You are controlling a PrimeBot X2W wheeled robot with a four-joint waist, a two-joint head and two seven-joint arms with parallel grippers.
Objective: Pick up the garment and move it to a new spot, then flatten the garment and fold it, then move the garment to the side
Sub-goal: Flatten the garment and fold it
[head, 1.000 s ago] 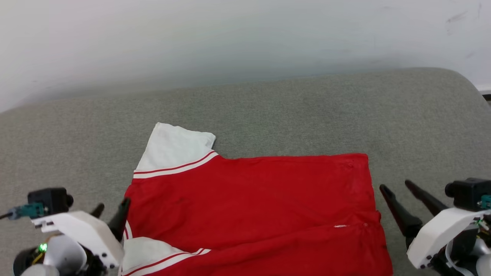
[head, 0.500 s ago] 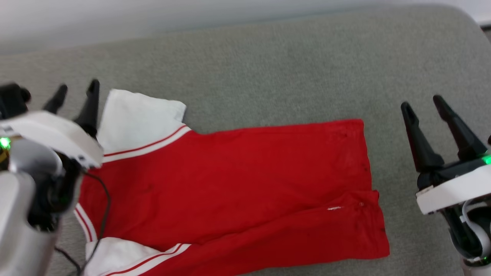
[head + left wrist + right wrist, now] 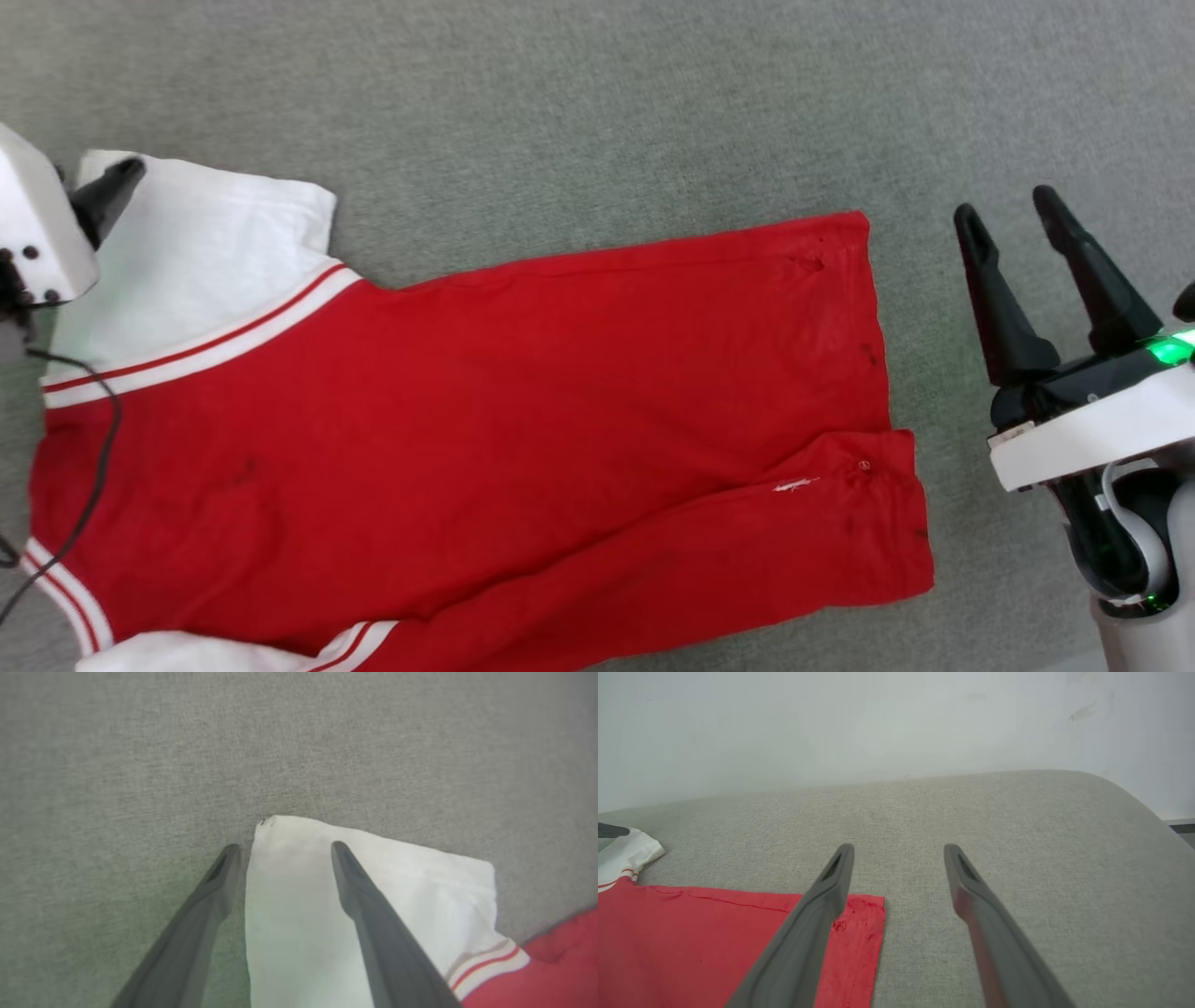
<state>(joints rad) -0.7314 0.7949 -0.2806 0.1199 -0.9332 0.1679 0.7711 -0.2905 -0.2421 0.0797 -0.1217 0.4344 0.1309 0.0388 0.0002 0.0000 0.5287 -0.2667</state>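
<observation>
While the garment (image 3: 467, 439) is being presented flat on the grey cushion (image 3: 597, 112), left gripper (image 3: 285, 849) being held apart astride the edge of the white sleeve (image 3: 299, 933) and right gripper (image 3: 1006, 207) apart beside the hem (image 3: 859, 952), a shallow one-sided pinch is being risked, by which cloth would be dragged askew.

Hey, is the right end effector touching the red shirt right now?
Apart. In the head view, a strip of bare grey surface separates the open right end effector from the hem edge of the red shirt.
</observation>
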